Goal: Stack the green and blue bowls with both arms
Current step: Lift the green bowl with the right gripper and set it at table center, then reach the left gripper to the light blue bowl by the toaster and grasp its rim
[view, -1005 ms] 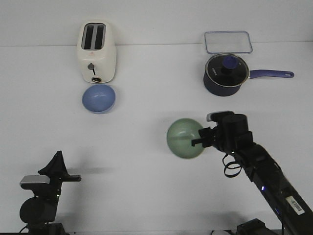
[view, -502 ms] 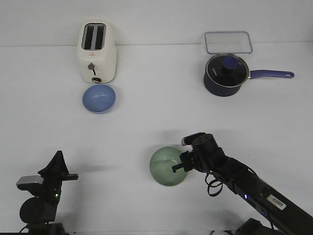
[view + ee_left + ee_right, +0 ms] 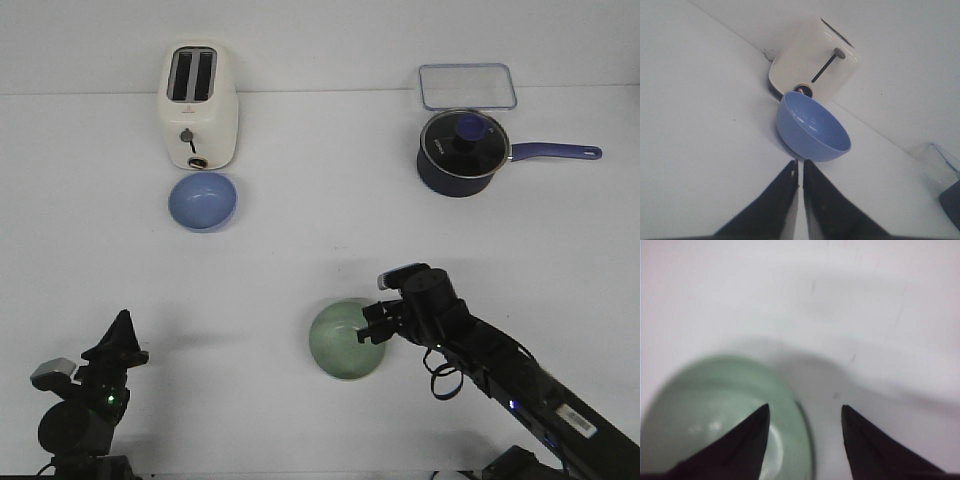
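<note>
We see the right arm (image 3: 500,375) reaching in from the lower right corner of the front view, stretched low over the white table (image 3: 300,270) toward its middle. Its right gripper (image 3: 372,328) sits at the right-hand rim of the green bowl (image 3: 345,340), which rests upright on the table near the front centre. In the right wrist view the jaws stand apart, one finger (image 3: 747,440) over the inside of the green bowl (image 3: 715,415) and the other outside the rim over bare table, so the rim lies between them without being pinched.

The left arm (image 3: 80,420) is folded back at the lower left corner, wrist raised, with the left gripper (image 3: 120,335) pointing forward and its jaws pressed together, empty, as the left wrist view shows (image 3: 799,172). It aims at the blue bowl (image 3: 203,200), which stands upright, well apart from that gripper and just in front of the cream toaster (image 3: 198,105). The two bowls are well apart from each other.

At the far right stand a navy saucepan (image 3: 460,152) with a glass lid and, behind it, a clear container (image 3: 467,86).
</note>
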Tool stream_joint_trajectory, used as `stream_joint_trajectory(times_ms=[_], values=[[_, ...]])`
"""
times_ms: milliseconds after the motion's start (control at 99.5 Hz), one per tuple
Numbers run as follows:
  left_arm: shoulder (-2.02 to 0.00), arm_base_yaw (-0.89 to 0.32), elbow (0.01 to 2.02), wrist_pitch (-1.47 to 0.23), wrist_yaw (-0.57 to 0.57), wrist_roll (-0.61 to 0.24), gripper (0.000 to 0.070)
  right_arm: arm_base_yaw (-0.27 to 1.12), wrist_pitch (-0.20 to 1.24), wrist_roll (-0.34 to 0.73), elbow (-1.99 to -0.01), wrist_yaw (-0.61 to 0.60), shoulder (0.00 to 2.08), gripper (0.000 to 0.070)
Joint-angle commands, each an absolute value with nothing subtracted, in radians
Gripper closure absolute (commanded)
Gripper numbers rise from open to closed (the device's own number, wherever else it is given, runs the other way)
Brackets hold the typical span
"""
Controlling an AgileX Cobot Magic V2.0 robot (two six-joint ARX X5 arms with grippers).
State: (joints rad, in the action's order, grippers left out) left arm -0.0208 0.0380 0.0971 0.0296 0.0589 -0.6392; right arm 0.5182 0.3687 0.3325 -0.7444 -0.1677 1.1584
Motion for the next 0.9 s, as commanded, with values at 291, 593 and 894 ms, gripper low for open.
stream_joint_trajectory(times_ms=[291, 593, 894], values=[[-0.503, 0.038, 0.426, -0.057, 0.087, -0.475, 0.0685, 0.438, 0.342, 0.321, -0.709, -0.098, 0.993, 0.04], [-1.228, 0.038, 0.861, -0.072, 0.16, -0.34, 0.0221, 0.438, 0.287, 0.326, -0.634, -0.081, 0.982, 0.04], [-1.657, 0.038, 1.159, -0.092, 0.176, -0.329, 0.0159, 0.438, 0.283, 0.325, -0.634, -0.081, 0.982, 0.04]])
